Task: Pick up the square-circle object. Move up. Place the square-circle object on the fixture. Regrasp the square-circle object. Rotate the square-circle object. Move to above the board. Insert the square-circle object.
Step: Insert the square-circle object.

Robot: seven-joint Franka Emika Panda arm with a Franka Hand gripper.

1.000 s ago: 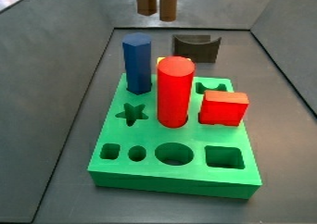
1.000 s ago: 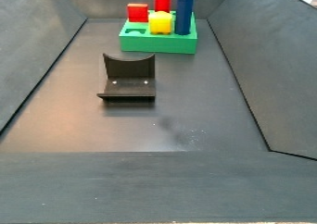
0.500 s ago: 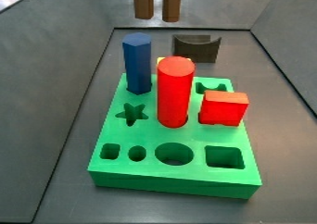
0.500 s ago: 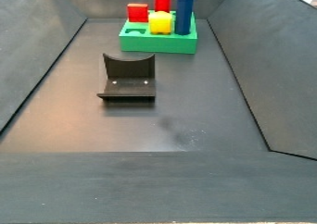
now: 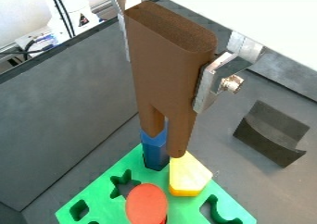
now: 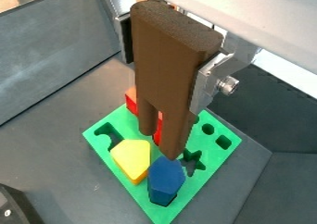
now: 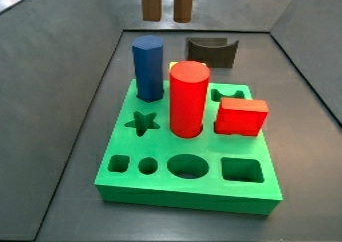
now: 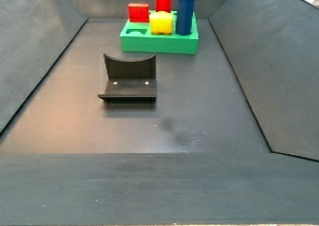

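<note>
The pincer [image 5: 168, 66] holds the square-circle object [image 5: 168, 80] upright above the board [image 7: 201, 176]; the fixture [image 7: 211, 51] sits behind

Silver-plated gripper [image 5: 173, 66] (screwed bracket)

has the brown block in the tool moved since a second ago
Yes. In a side view the square-circle object, held by the tool, has shifted slightly, staying at the same height.
</note>
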